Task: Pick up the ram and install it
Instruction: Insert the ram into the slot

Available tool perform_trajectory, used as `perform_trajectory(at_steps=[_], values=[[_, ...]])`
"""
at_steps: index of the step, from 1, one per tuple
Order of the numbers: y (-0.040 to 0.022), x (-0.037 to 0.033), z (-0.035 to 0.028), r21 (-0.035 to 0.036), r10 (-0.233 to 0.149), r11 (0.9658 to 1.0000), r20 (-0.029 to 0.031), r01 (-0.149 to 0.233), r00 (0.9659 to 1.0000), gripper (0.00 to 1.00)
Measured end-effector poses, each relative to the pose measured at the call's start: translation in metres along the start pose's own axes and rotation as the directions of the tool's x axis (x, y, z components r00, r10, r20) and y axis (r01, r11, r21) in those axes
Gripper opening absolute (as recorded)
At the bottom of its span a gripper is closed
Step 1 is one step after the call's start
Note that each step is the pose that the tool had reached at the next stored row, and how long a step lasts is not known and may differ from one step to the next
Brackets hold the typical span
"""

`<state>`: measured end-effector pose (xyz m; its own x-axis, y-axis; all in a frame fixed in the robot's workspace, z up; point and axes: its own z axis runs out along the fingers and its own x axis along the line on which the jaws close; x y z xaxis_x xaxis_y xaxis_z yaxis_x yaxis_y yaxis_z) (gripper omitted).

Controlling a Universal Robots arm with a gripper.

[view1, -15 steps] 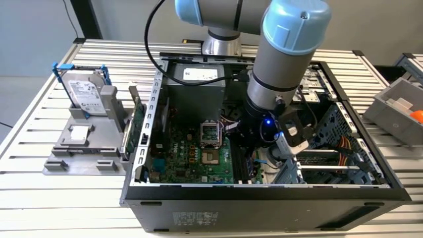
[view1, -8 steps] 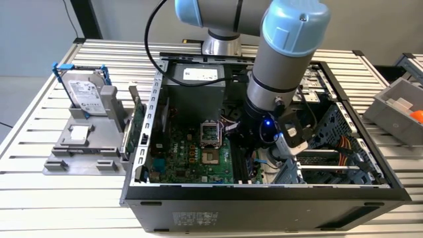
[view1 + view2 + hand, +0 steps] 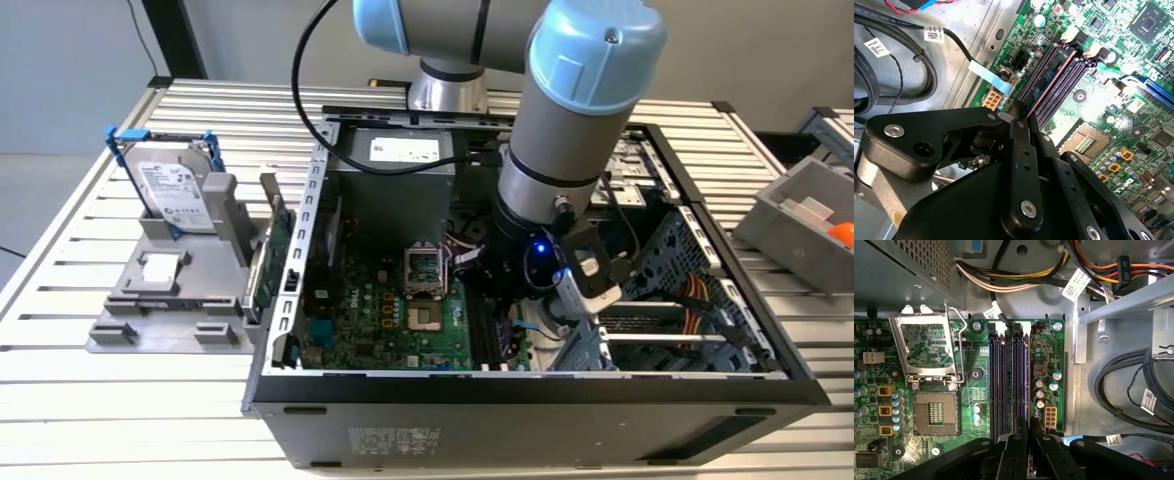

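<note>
On the slatted bench [image 3: 80,380] sits an open computer case [image 3: 534,385]. The end effector [image 3: 1021,112] pinches the ram [image 3: 1051,82] over its slot; pressing down needs straight aim.

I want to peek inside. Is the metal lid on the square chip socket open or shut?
Open. In the first wrist view the metal lid is swung back off the socket, whose contacts show.

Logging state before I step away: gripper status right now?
Gripper: fingers closed together over the motherboard's memory slots, pinching a thin stick that looks like the ram, which sits in one slot.
</note>
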<state>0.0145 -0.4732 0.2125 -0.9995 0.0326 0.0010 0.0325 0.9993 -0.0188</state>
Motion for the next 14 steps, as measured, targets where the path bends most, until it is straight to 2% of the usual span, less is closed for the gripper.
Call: perform_trajectory(at_steps=[4, 14], values=[[0.0001, 0.0000, 0.0024, -0.0001, 0.000, 1.0000, 0.0001, 0.000, 1.0000, 0.00], [0.0000, 0.0000, 0.0029, 0.0000, 0.000, 1.0000, 0.0000, 0.000, 1.0000, 0.00]])
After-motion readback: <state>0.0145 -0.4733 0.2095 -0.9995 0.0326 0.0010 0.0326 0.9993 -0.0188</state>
